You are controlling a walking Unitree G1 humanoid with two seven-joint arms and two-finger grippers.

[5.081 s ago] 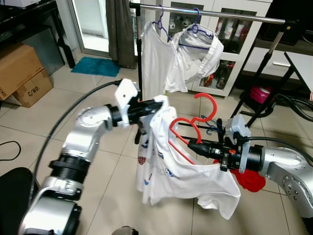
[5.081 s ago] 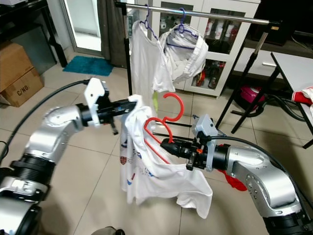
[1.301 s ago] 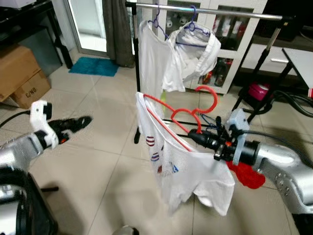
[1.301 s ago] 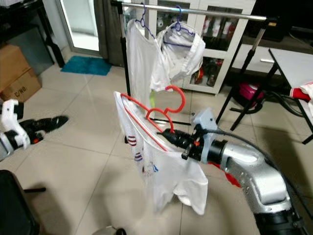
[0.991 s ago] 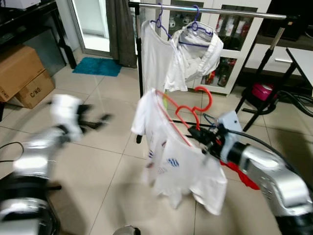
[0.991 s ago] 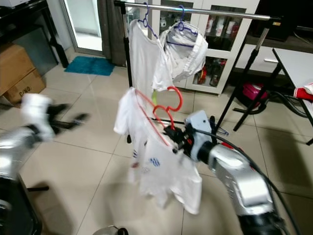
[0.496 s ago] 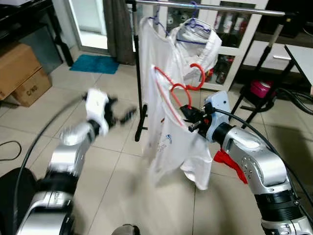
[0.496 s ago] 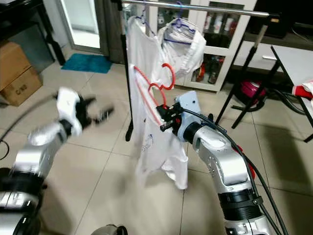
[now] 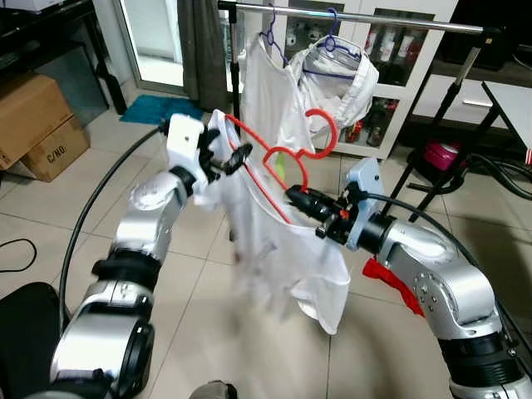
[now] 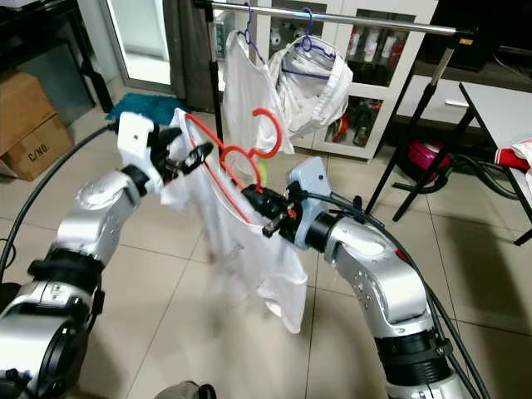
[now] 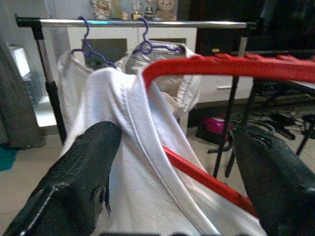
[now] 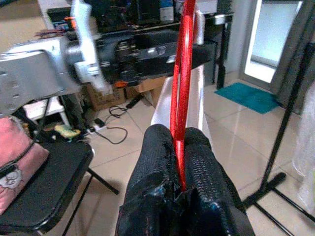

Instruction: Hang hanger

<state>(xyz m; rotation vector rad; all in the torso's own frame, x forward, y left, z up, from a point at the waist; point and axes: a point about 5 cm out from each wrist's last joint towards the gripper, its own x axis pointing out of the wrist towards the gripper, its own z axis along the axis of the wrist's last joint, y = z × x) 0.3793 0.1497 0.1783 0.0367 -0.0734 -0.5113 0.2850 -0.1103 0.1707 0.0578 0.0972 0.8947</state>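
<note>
Your right gripper (image 9: 293, 196) is clamped on the red hanger (image 9: 278, 158) by the loop under its hook, fingers pinched tight on it in the right wrist view. The hanger carries a white T-shirt (image 9: 283, 249) and is held mid-air in front of you, tilted, its long axis running from your right gripper up and leftward, hook (image 9: 322, 133) rising toward the rack. Your left gripper (image 9: 233, 160) is at the hanger's far end with fingers spread, one either side of the shirt's shoulder, not gripping. The rail (image 9: 374, 18) lies above and beyond the hook, with two purple hangers (image 9: 270, 37) already on it. I judge the hook must go up and forward, and your right arm is the one carrying it.
</note>
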